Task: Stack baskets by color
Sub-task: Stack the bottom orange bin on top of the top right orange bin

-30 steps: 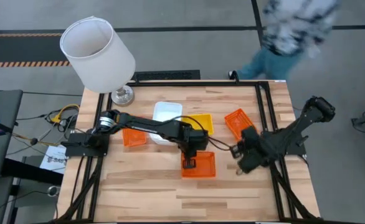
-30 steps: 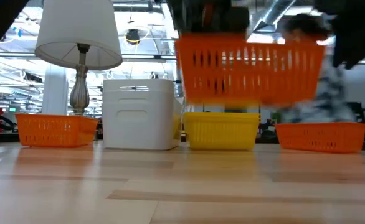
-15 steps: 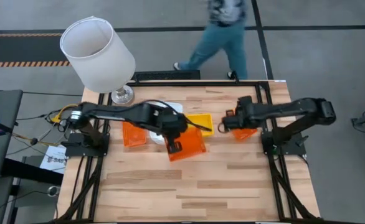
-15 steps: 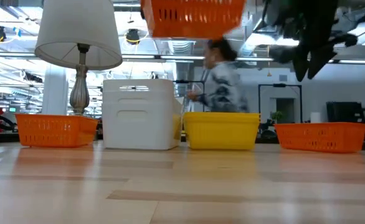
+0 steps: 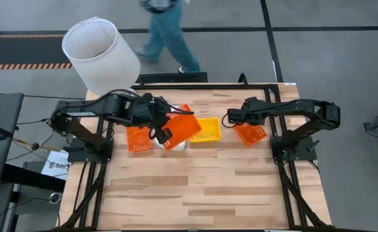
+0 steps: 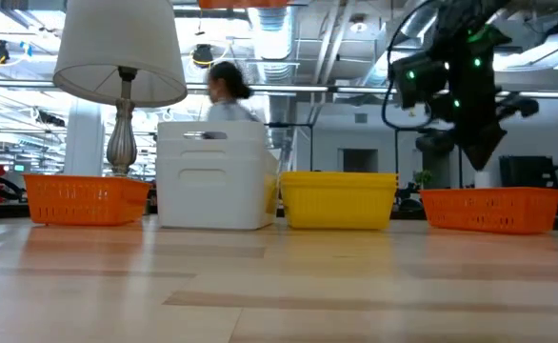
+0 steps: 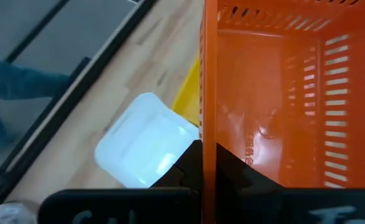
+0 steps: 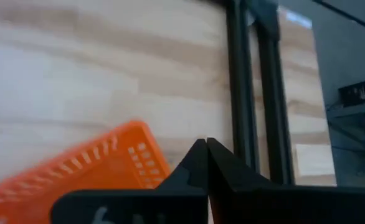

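High view first: the wooden surface [image 5: 195, 187] takes up the middle, with a big white lamp shade [image 5: 100, 57] at its back-left corner and a person [image 5: 166, 32] walking past behind.

The left arm has swung its load from the front of the surface back toward the left. The left gripper [image 5: 162, 133] now holds an orange basket [image 5: 181, 129] tilted in the air over the white basket [image 5: 176, 143], jaws clamped on its wall. It hangs just beside the orange basket on the left [image 5: 139, 138], which looks like where it belongs, so I'd judge this stack is close to done.

The right gripper [image 5: 231, 118] has moved in from the front right and snapped shut; its jaws meet tip to tip just beside the right orange basket [image 5: 249, 133]. Whether they pinch its rim I cannot tell. That basket still sits flat, so no lift has started.

The yellow basket [image 5: 205, 129] sits between the white one and the right orange one. The orange baskets are shallow, round-cornered, with slotted sides.
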Action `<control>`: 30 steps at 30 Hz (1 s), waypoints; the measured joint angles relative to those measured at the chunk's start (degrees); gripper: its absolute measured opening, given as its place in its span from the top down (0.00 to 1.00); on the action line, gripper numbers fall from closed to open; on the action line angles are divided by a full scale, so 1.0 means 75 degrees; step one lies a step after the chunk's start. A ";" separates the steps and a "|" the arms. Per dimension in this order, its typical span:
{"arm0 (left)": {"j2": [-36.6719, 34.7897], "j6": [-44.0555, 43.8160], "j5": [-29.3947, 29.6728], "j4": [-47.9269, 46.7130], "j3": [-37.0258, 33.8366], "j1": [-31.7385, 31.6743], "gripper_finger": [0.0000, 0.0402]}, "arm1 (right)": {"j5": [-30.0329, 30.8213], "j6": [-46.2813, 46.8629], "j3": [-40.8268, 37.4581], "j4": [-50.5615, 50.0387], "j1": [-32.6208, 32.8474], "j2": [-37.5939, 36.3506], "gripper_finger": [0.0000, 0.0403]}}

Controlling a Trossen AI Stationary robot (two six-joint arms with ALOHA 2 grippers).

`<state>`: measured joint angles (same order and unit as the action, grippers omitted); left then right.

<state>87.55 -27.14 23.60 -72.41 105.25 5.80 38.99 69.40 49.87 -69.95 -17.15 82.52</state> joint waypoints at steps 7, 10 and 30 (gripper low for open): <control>-0.0212 -0.0162 0.0304 -0.0286 0.0000 0.0003 1.00 | -0.0923 0.0141 -0.0873 0.0569 0.0160 0.0042 0.97; -0.0230 -0.0159 0.0334 -0.0320 0.0000 0.0003 1.00 | -0.1308 0.0142 -0.1113 0.0904 0.0443 0.0039 0.99; -0.0230 -0.0141 0.0720 -0.0425 0.0000 -0.0015 1.00 | -0.3887 0.1943 -0.0223 -0.0799 0.5120 -0.0119 0.99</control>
<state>85.82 -28.20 28.99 -75.59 105.25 5.69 9.84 83.98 48.20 -75.94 21.25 81.63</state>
